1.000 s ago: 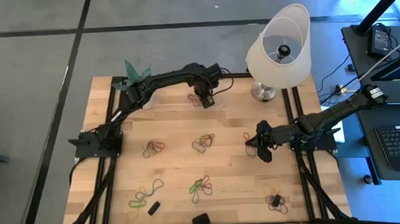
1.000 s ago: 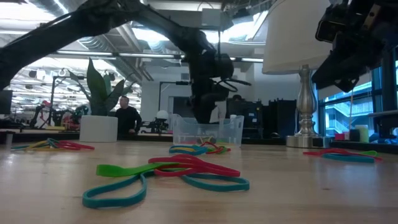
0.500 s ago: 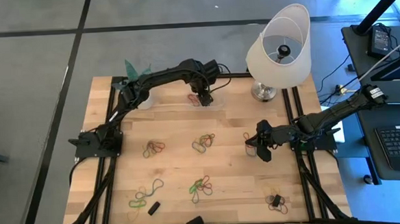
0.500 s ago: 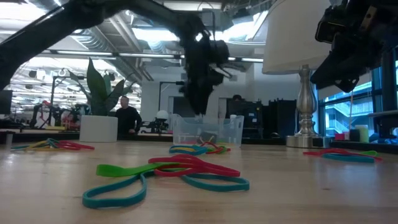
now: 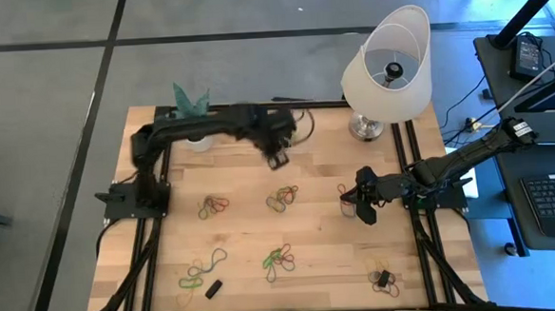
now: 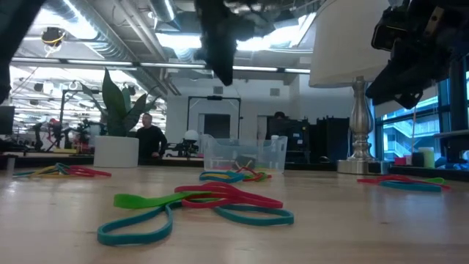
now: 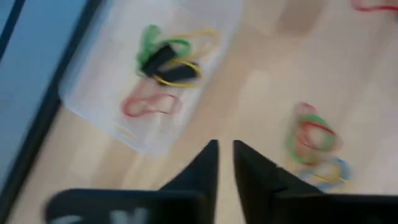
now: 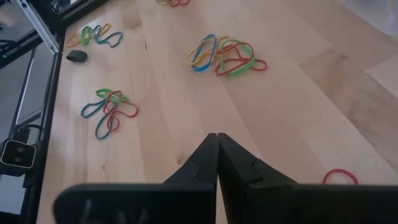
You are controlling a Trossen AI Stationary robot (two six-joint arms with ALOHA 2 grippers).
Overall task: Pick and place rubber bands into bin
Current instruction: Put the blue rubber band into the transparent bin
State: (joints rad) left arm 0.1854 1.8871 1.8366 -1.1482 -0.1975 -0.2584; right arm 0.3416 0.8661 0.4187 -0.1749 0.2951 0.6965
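Rubber bands (image 7: 163,65) lie inside the bin (image 7: 93,106) – more clusters (image 5: 282,199) sit scattered on the table (image 5: 321,258). Left gripper (image 7: 224,163) hovers above, fingers nearly together, empty; right gripper (image 8: 217,155) waits closed, empty.

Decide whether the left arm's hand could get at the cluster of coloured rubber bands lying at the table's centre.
Probably yes: the left hand hangs above bare wood just beyond the central cluster of coloured rubber bands, holding nothing, and nothing stands between them.
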